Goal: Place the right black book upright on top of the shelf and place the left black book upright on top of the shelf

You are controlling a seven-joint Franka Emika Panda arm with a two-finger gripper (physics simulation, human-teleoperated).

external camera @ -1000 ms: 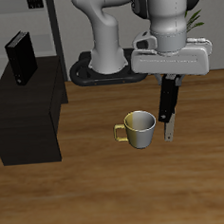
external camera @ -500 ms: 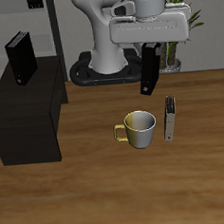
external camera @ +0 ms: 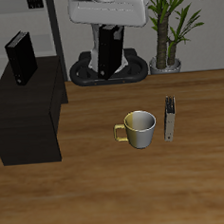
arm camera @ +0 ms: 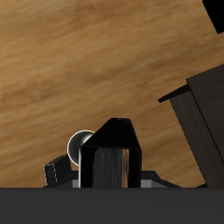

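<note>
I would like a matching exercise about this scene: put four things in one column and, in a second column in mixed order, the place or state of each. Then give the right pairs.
Things:
1. black book in the gripper
2. second black book
3. mug
4. thin book

Places or states:
A. stands upright on top of the shelf
B. stands on the table beside the mug, on the side away from its handle
C. held up in the air, above the table
D. sits on the table, handle toward the shelf

Pairs: 1-C, 2-A, 3-D, 4-B
</note>
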